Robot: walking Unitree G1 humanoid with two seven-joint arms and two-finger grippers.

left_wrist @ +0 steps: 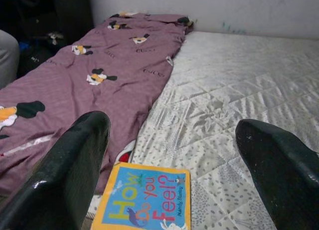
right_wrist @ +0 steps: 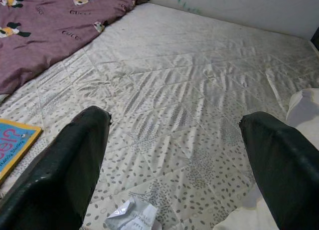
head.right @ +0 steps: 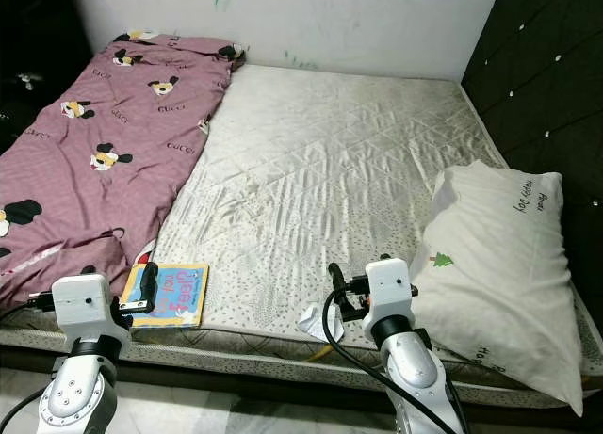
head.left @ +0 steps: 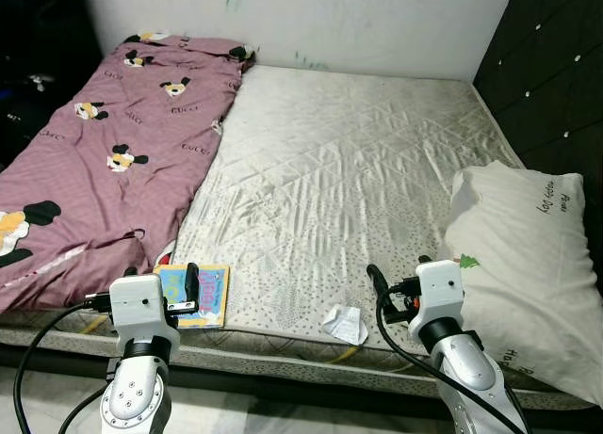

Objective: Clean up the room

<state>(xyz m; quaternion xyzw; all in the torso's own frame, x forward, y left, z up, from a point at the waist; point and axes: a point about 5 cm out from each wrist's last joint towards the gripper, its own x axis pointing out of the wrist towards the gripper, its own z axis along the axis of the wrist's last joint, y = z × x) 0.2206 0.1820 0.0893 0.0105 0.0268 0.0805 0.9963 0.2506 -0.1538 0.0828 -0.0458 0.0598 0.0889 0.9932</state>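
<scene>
Near the mattress's [head.left: 349,189] front edge lie a picture book [left_wrist: 144,200] and a crumpled paper [right_wrist: 132,216]. Left gripper [left_wrist: 169,160] hovers over the book, right gripper [right_wrist: 174,160] over the paper, fingers wide.

A bed [head.left: 339,170] fills the middle of the frame. A blanket [head.left: 104,142] lies along its left side, a pillow [head.left: 528,265] at the lower right. At the bed's lower edge a book [head.left: 203,295] lies beside the blanket, with a crumpled paper [head.left: 345,323] further right, near the pillow.
</scene>
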